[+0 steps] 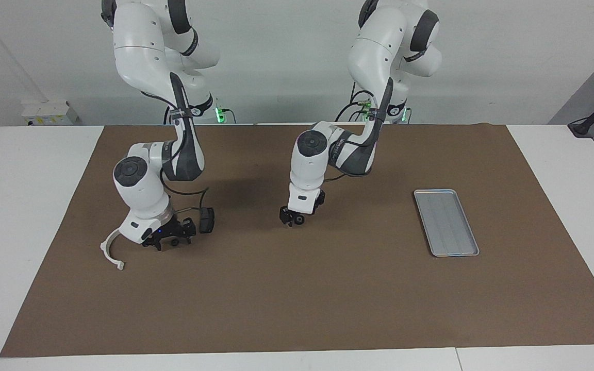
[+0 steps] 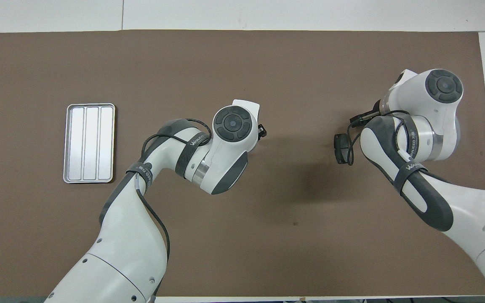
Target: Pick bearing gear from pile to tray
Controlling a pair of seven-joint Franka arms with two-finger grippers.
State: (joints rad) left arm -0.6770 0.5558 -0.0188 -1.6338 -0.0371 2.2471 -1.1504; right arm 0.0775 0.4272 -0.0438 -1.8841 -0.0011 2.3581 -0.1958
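Note:
The white half-ring bracket (image 1: 111, 252) of the pile lies on the brown mat at the right arm's end. My right gripper (image 1: 168, 242) is low over the mat right beside it, fingers apart. It hides the rest of the pile: no brake pads or small black pieces show. My left gripper (image 1: 292, 220) hangs low over the middle of the mat. A small dark round thing (image 1: 300, 220) shows at its tip, and I cannot tell if it is held. The silver tray (image 1: 446, 221) lies empty at the left arm's end; it also shows in the overhead view (image 2: 89, 143).
The brown mat (image 1: 297, 299) covers most of the white table. A black wrist camera (image 1: 207, 219) hangs on a cable beside my right gripper. In the overhead view both arms cover their own grippers.

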